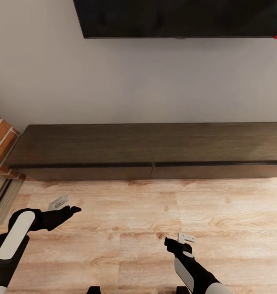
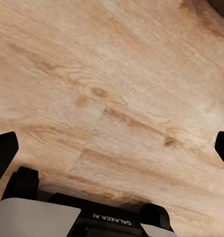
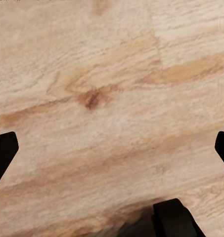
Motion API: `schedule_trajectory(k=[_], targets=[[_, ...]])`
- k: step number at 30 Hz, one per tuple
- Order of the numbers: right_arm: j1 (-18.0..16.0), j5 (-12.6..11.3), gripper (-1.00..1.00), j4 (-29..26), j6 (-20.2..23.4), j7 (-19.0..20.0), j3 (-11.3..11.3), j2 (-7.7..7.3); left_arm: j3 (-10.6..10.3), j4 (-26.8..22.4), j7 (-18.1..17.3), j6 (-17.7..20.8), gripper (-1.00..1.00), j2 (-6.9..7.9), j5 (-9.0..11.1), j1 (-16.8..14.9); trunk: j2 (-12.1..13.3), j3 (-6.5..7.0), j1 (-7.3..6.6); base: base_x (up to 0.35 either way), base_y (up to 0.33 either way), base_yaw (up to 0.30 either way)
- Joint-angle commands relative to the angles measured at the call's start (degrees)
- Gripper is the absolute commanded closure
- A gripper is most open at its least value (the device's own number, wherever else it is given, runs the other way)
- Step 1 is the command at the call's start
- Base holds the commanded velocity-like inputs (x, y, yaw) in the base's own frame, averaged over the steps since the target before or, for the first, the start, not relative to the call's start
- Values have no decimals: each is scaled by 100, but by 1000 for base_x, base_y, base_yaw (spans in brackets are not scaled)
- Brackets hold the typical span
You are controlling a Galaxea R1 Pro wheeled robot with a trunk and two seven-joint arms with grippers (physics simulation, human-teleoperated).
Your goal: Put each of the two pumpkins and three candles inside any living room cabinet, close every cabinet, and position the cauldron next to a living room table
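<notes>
Presently the left pincer [image 1: 67,205], black-fingered with a pale grey pad piece, sits at the lower left of the head view, held above the floor at the end of a black-and-white arm. Its jaws stand wide apart and grip nothing; in the left wrist view the two black fingertips [image 2: 4,153] show at opposite edges of the frame with bare floor between them. The right pincer [image 1: 180,241], of the same build, sits at the lower centre-right of the head view, also above the floor. Its jaws are likewise spread wide and empty, the dark fingertips [image 3: 3,150] standing at the two side edges of the right wrist view.

Beneath both pincers lies the light-brown wood-plank floor [image 1: 126,212], with visible knots and grain.

Beyond the floor, across the middle of the head view, stands the long low dark-brown wood cabinet [image 1: 154,147]. It runs from the left part of the frame out past the right edge. Two wide drawer fronts [image 1: 89,172] meet at a seam near the centre of the frame; both sit flush with the cabinet body, closed. The cabinet top is bare.

At the left edge, beside the cabinet's end, a red brick surface [image 1: 0,136] is partly visible. Behind the cabinet rises a plain pale grey wall [image 1: 134,81], and at the top of the frame hangs a flat black screen [image 1: 179,18], cut off by the upper edge.
</notes>
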Motion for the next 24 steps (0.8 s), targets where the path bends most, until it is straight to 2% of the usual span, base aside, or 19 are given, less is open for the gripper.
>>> schedule_trajectory(k=[1,6,13,15,16,21,24], targets=[[-4,-61,-100,-6,-18,-46,44,-7,3,-4,57,14,-100,6,88,-3,-43,-22,22,0,0,0],[-4,-67,-100,-13,-19,-57,38,-23,-3,-2,57,14,-100,7,129,-4,-244,-111,132,0,0,0],[-5,-83,-100,-67,-224,10,29,-26,-6,-9,57,16,-100,13,134,-3,-244,-111,132,0,0,0],[-2,-119,-100,-83,-274,223,9,-20,-6,-13,57,19,-100,14,135,1,-244,-111,132,0,0,0],[0,-187,-100,-89,-291,463,-26,-16,-6,-18,57,21,-100,14,135,2,-244,-111,132,0,0,0],[-3,-808,-100,-98,-275,1893,-321,-15,-6,-30,57,23,-100,14,163,5,-324,-147,176,0,0,0],[-9,-978,-100,-105,-314,2288,-382,-20,-6,-40,57,23,-100,14,270,5,-444,-201,242,0,0,0]])
